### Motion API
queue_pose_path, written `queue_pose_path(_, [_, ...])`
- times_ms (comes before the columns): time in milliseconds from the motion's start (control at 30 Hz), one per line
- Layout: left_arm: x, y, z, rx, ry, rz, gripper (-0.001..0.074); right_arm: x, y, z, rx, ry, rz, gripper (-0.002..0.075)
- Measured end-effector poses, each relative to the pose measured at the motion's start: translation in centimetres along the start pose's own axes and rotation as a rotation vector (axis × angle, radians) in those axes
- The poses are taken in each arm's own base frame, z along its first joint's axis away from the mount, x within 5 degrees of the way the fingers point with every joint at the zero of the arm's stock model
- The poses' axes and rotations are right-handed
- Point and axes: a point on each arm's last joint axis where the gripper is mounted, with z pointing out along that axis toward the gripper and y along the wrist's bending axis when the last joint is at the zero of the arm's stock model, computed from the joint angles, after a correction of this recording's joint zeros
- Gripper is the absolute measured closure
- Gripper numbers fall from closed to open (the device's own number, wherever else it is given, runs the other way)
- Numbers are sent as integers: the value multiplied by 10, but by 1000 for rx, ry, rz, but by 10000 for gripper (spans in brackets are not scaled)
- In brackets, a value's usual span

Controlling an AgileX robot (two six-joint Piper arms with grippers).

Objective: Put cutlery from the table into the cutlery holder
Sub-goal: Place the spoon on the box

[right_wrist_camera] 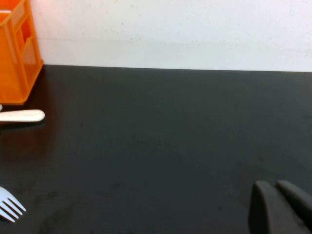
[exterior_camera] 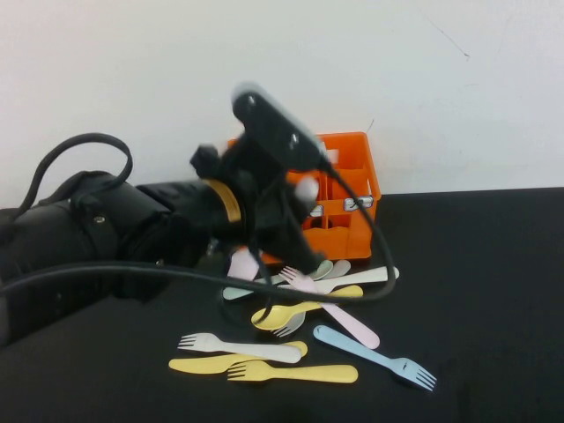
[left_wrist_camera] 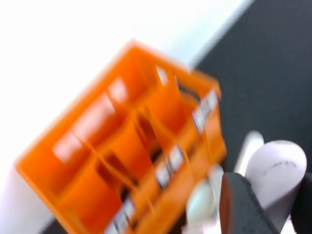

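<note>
High view: left hand (exterior_camera: 302, 204) raised just in front of orange cutlery holder (exterior_camera: 352, 159) at far edge of tabletop (exterior_camera: 493, 291), fingers closed on pale pink piece (left_wrist_camera: 275, 163) with its rounded end poking out. Loose cutlery (exterior_camera: 304, 313) heaped near tabletop's front edge, below the holder. Right hand (right_wrist_camera: 279, 207) raised over bare tabletop, well apart from holder, fingers pressed together, gripping nothing.
</note>
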Motion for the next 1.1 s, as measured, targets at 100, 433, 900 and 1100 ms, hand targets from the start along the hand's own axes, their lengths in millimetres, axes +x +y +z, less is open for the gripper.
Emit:
queue_pose_path(100, [-8, 12, -1, -42, -122, -78, 539, 0, 0, 0, 0, 0, 0, 729])
queue_pose_path(433, [-10, 74, 12, -219, -459, -368, 539, 0, 0, 0, 0, 0, 0, 729])
queue_pose_path(900, [52, 92, 96, -285, -589, -437, 539, 0, 0, 0, 0, 0, 0, 729])
queue_pose_path(1100, [73, 94, 112, -279, -521, -476, 538, 0, 0, 0, 0, 0, 0, 729])
